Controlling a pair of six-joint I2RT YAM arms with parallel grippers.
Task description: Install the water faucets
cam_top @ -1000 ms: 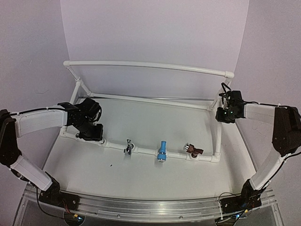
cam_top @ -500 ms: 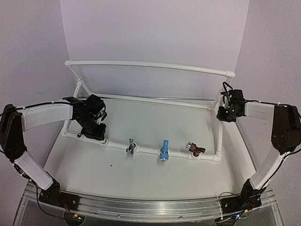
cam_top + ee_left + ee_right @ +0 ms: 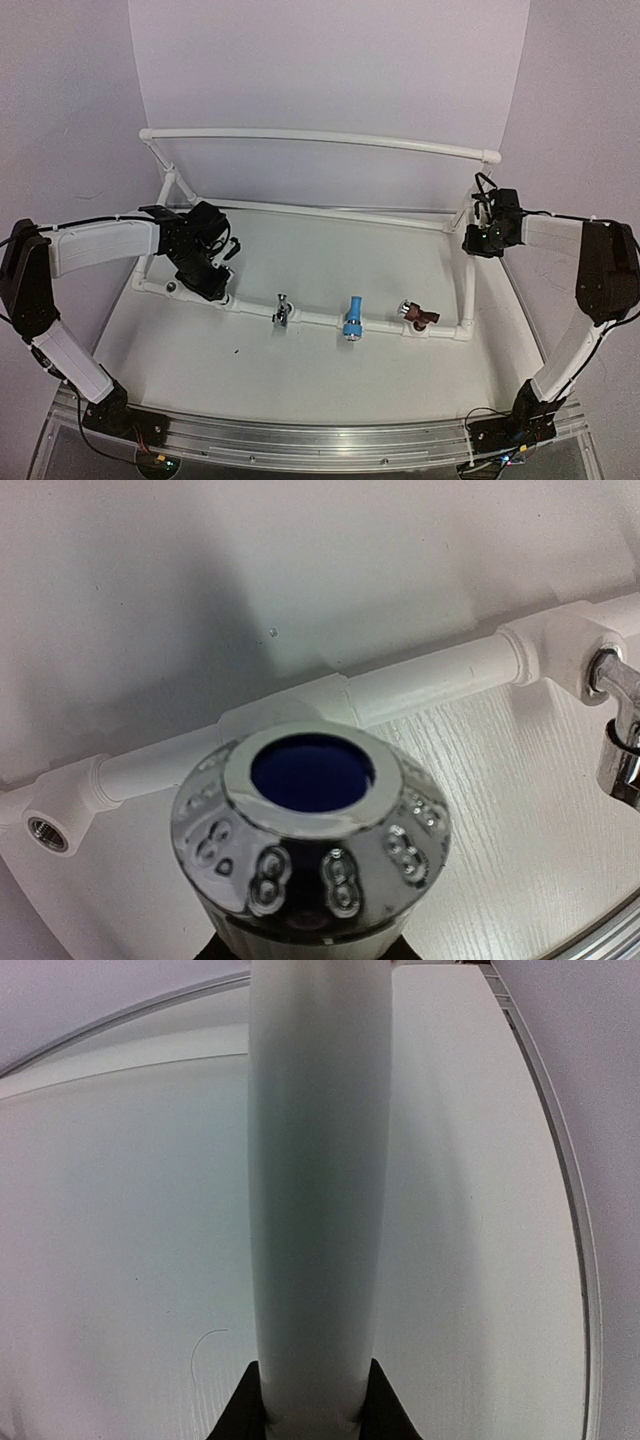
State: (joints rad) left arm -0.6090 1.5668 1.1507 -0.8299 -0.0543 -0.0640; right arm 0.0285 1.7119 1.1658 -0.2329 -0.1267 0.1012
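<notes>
At the near-left end of the PVC frame [image 3: 320,138], left gripper [image 3: 207,268] is clamped on a chrome-capped faucet [image 3: 310,820]. The 1 empty socket [image 3: 47,833] sits just left of it. Right gripper [image 3: 487,236] is squeezing the frame's side pipe [image 3: 312,1160].

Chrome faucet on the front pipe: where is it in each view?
Top external: chrome faucet on front pipe, left of light blue faucet.
Left wrist: chrome faucet at right edge, beyond the blue-capped knob.
Right wrist: not in it.
Shared landmark: white pipe frame.
</notes>
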